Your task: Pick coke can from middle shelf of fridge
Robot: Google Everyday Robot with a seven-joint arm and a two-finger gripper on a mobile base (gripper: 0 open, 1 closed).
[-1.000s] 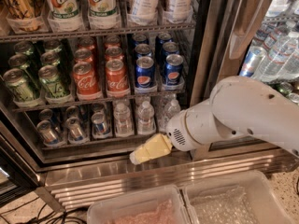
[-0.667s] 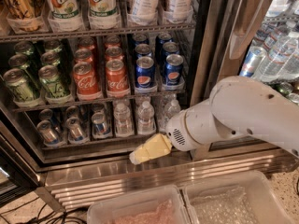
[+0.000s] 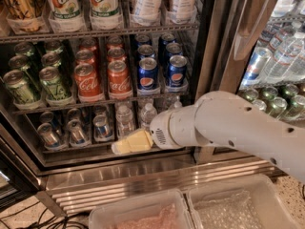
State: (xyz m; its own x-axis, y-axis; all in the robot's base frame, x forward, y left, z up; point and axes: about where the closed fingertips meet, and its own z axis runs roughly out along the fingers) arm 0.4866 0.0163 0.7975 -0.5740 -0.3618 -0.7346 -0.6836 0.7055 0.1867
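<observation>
The fridge (image 3: 119,178) stands open with a stainless-steel frame and wire shelves. On the middle shelf (image 3: 97,100), two lanes of red coke cans run back; the front ones are at the left (image 3: 88,81) and at the right (image 3: 119,78). My gripper (image 3: 129,142), cream-coloured on a white arm, hangs in front of the lower shelf. It sits below and slightly right of the coke cans and touches none of them. It holds nothing that I can see.
Green cans (image 3: 51,82) stand left of the coke cans and blue Pepsi cans (image 3: 148,73) to the right. Small water bottles (image 3: 125,120) and cans (image 3: 76,131) fill the shelf below, 7UP cans (image 3: 64,4) the one above. The door frame (image 3: 248,27) is at right. Two clear bins (image 3: 143,213) sit below.
My gripper and arm have moved left, closer to the fridge opening. The cans have not moved.
</observation>
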